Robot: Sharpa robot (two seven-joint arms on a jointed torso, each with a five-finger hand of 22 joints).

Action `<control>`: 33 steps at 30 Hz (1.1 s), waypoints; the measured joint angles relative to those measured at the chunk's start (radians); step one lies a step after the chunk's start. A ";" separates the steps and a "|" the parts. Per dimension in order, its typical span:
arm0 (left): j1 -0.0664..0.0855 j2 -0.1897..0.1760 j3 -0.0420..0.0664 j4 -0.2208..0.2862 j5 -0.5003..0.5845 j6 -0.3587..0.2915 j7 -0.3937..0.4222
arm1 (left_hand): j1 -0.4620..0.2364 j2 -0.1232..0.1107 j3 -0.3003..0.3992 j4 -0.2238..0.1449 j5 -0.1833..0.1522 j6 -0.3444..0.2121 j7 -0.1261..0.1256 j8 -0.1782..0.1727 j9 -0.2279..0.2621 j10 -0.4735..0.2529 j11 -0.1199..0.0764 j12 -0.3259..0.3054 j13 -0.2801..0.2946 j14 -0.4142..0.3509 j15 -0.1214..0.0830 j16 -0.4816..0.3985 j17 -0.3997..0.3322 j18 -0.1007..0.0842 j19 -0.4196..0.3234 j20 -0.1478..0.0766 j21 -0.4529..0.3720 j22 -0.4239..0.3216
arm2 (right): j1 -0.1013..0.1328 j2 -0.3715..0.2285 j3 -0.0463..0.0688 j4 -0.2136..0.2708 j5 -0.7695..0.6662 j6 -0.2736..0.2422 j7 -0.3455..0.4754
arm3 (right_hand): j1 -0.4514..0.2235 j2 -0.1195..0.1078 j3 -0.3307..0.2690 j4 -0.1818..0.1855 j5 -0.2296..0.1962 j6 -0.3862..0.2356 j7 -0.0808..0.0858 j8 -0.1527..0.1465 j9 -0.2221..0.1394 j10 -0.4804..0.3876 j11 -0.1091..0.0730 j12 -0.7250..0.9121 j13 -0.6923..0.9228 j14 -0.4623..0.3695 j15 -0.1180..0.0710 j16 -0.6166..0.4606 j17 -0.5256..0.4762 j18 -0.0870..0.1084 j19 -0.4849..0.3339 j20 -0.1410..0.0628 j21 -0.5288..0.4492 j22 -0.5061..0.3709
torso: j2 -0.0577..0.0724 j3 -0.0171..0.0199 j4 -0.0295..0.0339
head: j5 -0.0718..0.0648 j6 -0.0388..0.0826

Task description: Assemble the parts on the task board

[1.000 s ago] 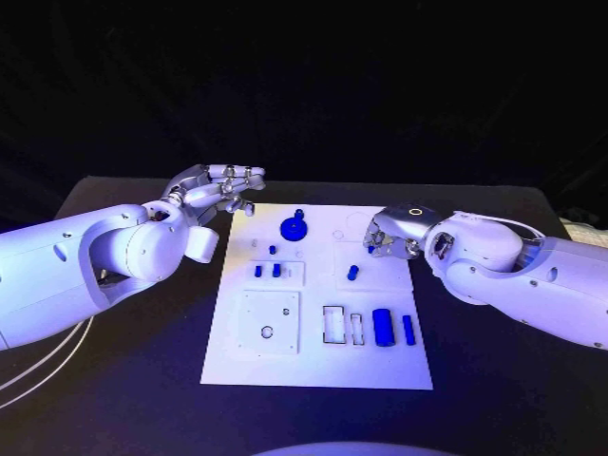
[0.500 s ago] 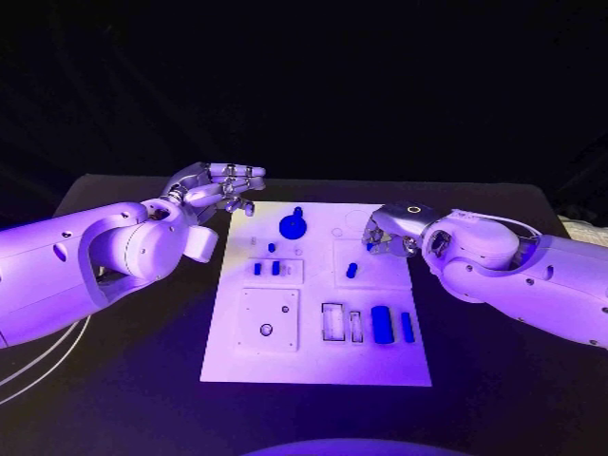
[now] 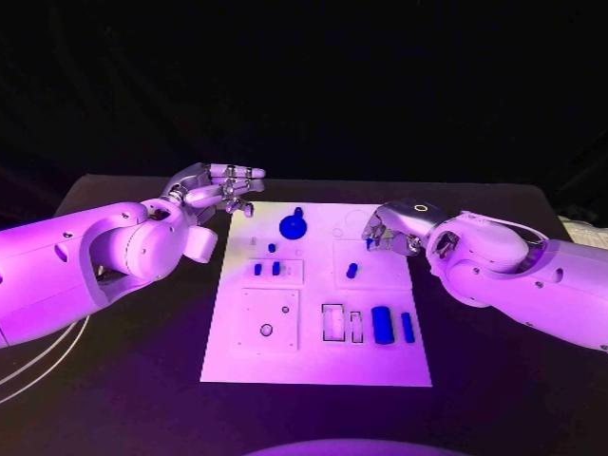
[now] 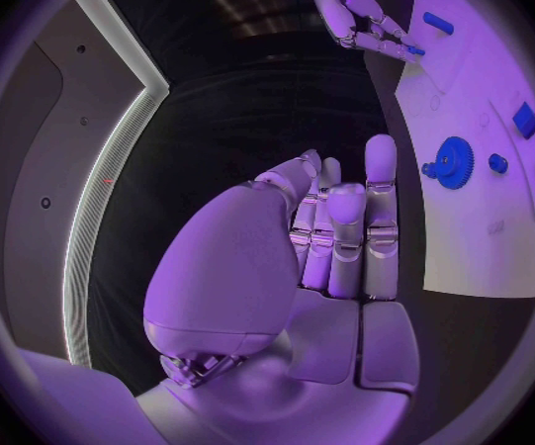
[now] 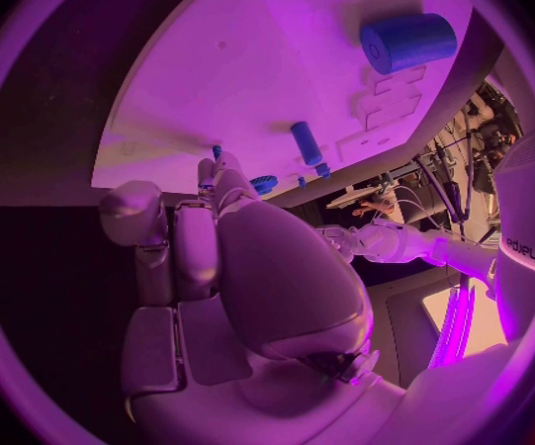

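While the right hand (image 3: 390, 231) pinches a small blue part (image 5: 217, 152) over the task board's (image 3: 318, 370) far right edge, watch for slip or misalignment. Left hand (image 3: 219, 187), fingers loosely together, holds nothing beside the gear (image 3: 294, 226).

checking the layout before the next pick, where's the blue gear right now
In the head view the blue gear lies on the task board near its far edge, on the robot's left half, just beside the left hand.
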 measured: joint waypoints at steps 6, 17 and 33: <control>-0.001 0.000 0.000 -0.004 -0.008 0.000 -0.005 | 0.000 0.000 0.000 0.000 0.000 0.000 0.000 0.000 0.000 0.000 0.000 0.000 0.000 0.000 0.000 0.000 0.001 0.000 0.000 0.000 0.000 0.000 | 0.009 -0.015 0.004 0.018 0.030 -0.020 0.002 | -0.013 -0.013 0.006 0.006 0.000 0.002 0.002 0.003 0.000 0.000 0.000 0.000 0.000 0.000 0.000 0.000 0.001 0.000 0.004 0.004 0.000 0.001 | 0.000 0.0005 -0.0004 | 0.003 0.001; -0.003 0.000 0.000 -0.008 -0.014 0.000 -0.010 | 0.000 0.000 0.000 0.000 0.000 0.000 0.000 0.000 0.000 -0.004 0.004 0.000 0.000 0.000 0.000 0.000 -0.002 0.000 0.000 0.000 0.000 0.000 | 0.018 -0.034 0.010 0.126 0.074 -0.043 0.011 | -0.017 -0.017 0.012 0.012 0.000 0.001 0.002 0.003 0.000 0.004 0.004 0.000 0.000 0.000 0.000 0.004 0.005 0.000 0.004 0.004 0.004 0.006 | 0.000 0.0005 -0.0010 | 0.008 0.007; -0.009 0.008 0.000 -0.009 -0.017 0.002 -0.011 | 0.000 0.000 0.000 0.000 0.000 -0.004 0.004 0.000 -0.001 -0.007 0.007 0.004 0.002 0.000 0.000 0.000 -0.003 0.000 0.000 0.000 0.000 0.000 | -0.022 0.076 0.011 0.192 0.115 -0.075 0.051 | -0.017 -0.017 0.045 0.004 -0.003 0.003 0.007 -0.002 -0.003 0.004 0.004 0.000 0.000 0.000 0.000 0.004 0.006 0.000 0.004 0.004 0.005 0.007 | 0.001 -0.0013 0.0000 | 0.059 0.004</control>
